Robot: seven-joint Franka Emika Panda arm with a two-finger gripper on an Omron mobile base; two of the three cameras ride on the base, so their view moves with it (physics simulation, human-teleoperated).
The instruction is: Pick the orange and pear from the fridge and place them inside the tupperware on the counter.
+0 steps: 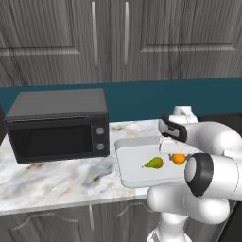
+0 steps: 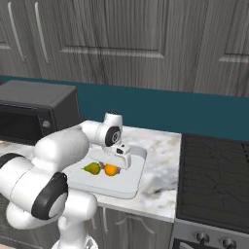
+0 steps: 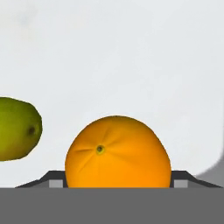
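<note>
The orange (image 3: 117,153) sits between my gripper's (image 3: 116,181) two dark fingertips (image 3: 55,183), which press against its sides; the gripper is shut on it. It is low inside the white tupperware (image 1: 137,172), at or just above the floor. The yellow-green pear (image 1: 153,163) lies on the tupperware floor just left of the orange (image 1: 178,159), apart from it. From the right base, the pear (image 2: 92,168) and the orange (image 2: 111,169) lie side by side in the tupperware (image 2: 129,184) under my hand. The tupperware stands on the marbled counter (image 1: 56,179). The fridge is out of view.
A black microwave (image 1: 56,125) stands on the counter left of the tupperware. A dark stove top (image 2: 214,175) adjoins the counter on the right. A teal backsplash and dark wood-grain cabinets rise behind.
</note>
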